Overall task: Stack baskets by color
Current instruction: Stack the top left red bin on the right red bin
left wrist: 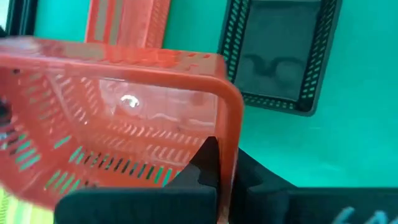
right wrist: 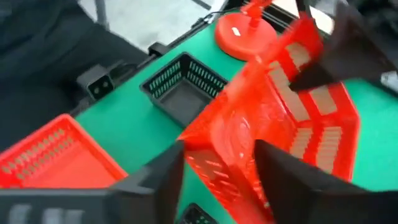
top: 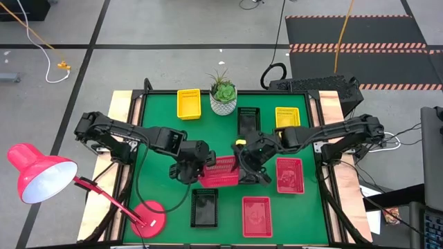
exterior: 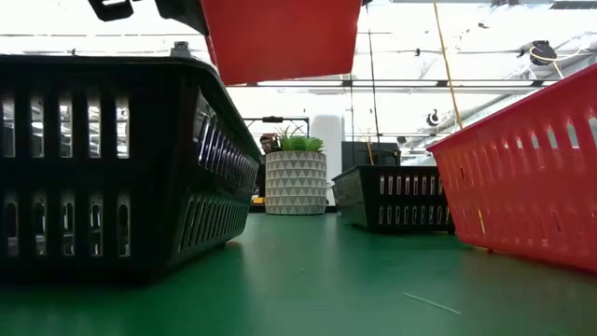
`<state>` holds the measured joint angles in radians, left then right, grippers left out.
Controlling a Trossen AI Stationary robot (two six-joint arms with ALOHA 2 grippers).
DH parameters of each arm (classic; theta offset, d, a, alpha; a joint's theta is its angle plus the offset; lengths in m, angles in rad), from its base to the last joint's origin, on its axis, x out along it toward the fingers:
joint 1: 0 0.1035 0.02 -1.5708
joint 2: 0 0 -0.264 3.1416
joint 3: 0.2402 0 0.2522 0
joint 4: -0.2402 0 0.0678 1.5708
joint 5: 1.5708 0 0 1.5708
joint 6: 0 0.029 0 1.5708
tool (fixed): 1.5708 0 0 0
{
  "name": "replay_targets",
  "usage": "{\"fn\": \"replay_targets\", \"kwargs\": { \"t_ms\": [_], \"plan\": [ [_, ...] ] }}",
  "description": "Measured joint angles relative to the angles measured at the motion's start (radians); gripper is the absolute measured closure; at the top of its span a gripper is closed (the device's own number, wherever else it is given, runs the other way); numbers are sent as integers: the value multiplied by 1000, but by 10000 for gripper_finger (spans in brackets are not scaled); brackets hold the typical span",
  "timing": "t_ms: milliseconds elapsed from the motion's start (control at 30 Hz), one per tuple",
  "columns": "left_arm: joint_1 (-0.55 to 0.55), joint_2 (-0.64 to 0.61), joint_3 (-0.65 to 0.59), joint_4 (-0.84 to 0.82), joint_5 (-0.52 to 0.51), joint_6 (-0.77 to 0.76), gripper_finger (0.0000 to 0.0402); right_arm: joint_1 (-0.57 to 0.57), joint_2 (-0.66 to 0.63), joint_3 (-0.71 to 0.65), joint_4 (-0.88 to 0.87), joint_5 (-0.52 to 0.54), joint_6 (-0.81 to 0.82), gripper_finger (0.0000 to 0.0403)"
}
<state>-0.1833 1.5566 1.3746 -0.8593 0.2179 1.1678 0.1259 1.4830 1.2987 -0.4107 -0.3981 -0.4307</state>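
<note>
High view shows the green tabletop (top: pixel 159 138) with both arms meeting at the centre of the frame over one red basket (top: pixel 220 171), which is lifted and tilted. The left gripper (top: pixel 201 166) comes in from the left and its jaws are clamped on that basket's left rim; the left wrist view shows the dark fingers (left wrist: pixel 208 165) pinching the red wall (left wrist: pixel 227 134). The right gripper (top: pixel 248 168) sits at the basket's right end, its jaws apart on either side of the rim, and the right wrist view shows the red mesh (right wrist: pixel 261 130) between the two dark fingers (right wrist: pixel 165 177); whether they press on it I cannot tell.

Two more red baskets lie flat: one right of centre (top: pixel 289 175), one at lower centre (top: pixel 257 216). A black basket (top: pixel 204 207) rests at lower centre-left, another black one (top: pixel 248 119) at upper centre. Yellow baskets sit at upper centre-left (top: pixel 188 104) and upper right of centre (top: pixel 287 117). Between the first yellow basket and the upper black one stands a white plant pot (top: pixel 223 102). A red lamp (top: pixel 41 178) leans in at the lower left, its round base (top: pixel 149 215) on the tabletop's lower left edge.
</note>
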Motion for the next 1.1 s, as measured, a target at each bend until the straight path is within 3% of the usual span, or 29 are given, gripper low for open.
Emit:
{"fn": "replay_targets", "kwargs": {
  "t_ms": [100, 167, 333, 567, 667, 833, 1100],
  "plan": [
    [0, 0, 0, 16, -71, -58, 391, 14, 0, 0, -22, -16, -104, 343],
    [1, 1, 0, 45, -111, -119, 373, 17, -1, 0, -42, -21, -152, 383],
    [2, -6, 15, 71, -157, -267, 295, 16, -2, 0, -72, -21, -135, 399],
    [1, -21, 47, 49, -328, -428, 150, 14, -2, 0, -82, 13, -89, 402],
    [4, -35, 47, 12, -436, -593, 111, 13, -2, -2, -181, 92, 3, 402],
    [23, -87, 48, -45, -565, -807, 89, 36, -9, -2, -402, 198, 154, 402],
    [90, -133, 47, -100, -671, -1178, 121, 133, -35, 18, -427, 254, 452, 402]
  ]
}}
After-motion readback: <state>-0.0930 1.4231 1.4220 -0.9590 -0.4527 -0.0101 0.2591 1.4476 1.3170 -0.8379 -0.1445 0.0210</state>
